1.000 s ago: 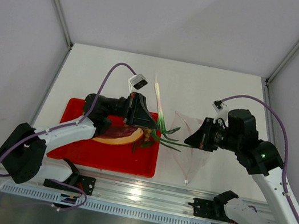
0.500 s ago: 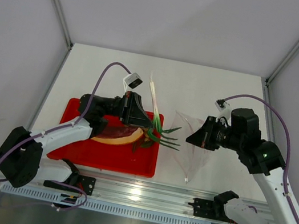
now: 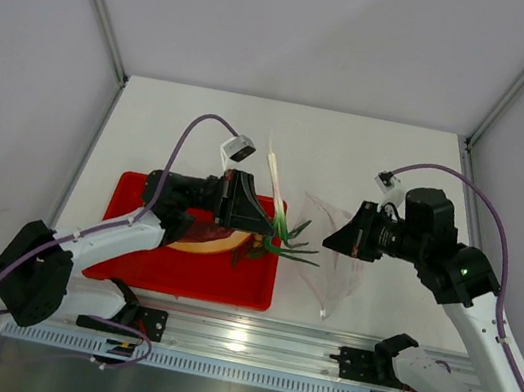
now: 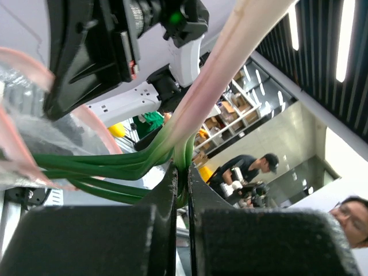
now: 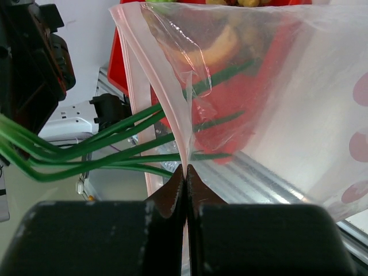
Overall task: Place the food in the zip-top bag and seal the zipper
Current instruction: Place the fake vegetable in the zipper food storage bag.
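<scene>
Left fingers are clamping the green stalks, whose tips are reaching the zip-top bag; right fingers are pinching its pinkish mouth edge.

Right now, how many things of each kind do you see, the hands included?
robot hands: 2 (left hand, right hand)
green stalks, one bunch: 1
meat slab: 1
zip-top bag: 1
red tray: 1
Total: 6
Other food is too hidden to count.
</scene>
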